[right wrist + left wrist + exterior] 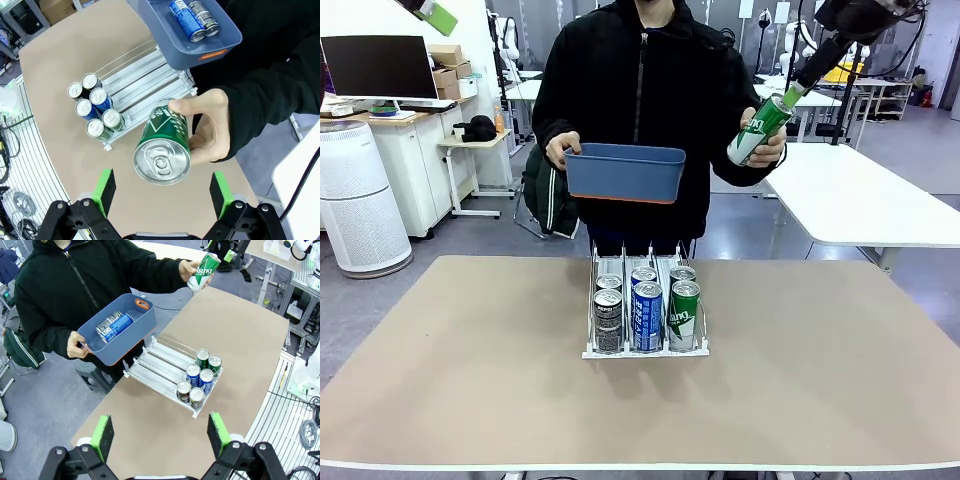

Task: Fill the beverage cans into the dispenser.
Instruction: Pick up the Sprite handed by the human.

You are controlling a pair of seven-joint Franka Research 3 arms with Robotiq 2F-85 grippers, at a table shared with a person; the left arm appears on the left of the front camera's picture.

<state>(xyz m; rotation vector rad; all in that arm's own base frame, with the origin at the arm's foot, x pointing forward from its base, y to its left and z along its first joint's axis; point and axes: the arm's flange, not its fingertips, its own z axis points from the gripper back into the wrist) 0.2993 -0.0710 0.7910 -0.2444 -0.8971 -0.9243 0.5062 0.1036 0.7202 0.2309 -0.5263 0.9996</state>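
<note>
Right wrist view: the green can, gripped in the person's hand, faces top-first just ahead of my right claw, fingers apart. Six cans stand in the dispenser on the table; my left claw is apart too.

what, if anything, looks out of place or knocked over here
Nothing stands out. Six cans stand upright in the dispenser, two more lie in the person's blue tub, and the tilted green can is held in a hand before the open right gripper.
</note>
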